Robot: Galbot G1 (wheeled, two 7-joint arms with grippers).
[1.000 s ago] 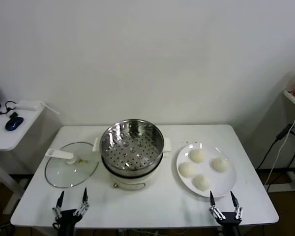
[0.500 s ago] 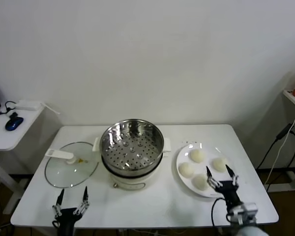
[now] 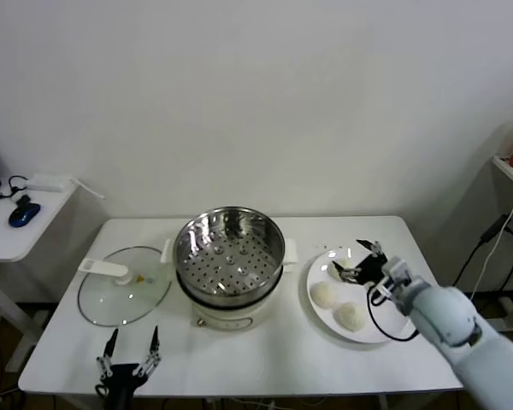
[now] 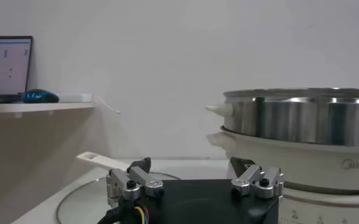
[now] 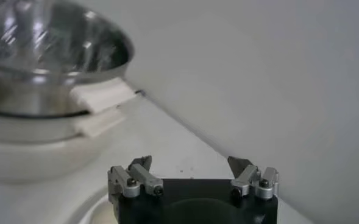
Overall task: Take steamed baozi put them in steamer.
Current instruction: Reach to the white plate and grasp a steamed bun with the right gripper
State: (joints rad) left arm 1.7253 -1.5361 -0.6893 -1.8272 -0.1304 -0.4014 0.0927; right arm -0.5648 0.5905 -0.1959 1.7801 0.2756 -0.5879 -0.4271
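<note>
- Hovering over the far side of the white plate (image 3: 385, 329) at the right of centre in the head view, the right tool (image 3: 356, 262) has its fingers spread wide and holds nothing; it sits right over the rearmost steamed baozi (image 3: 336, 266), which it partly hides.
- Closing off-centre could squash the soft bun or push it sideways into its neighbours, since the visible baozi (image 3: 325, 295) and (image 3: 350, 315) lie close together on the plate. A fourth bun cannot be made out behind the arm.
- Pressing down too far risks tipping or sliding the plate on the table (image 3: 265, 359).
- Carrying a bun leftward, the tool must clear the rim of the steamer (image 3: 229, 256), just beside the plate; a low path could knock the white side handle (image 5: 100, 97).
- Gripping too lightly, a smooth dome could slip out short of the perforated tray.
- Waiting at the lower left of the frame, the left tool (image 3: 130, 363) is also spread and empty, near the glass lid (image 3: 124, 295).
</note>
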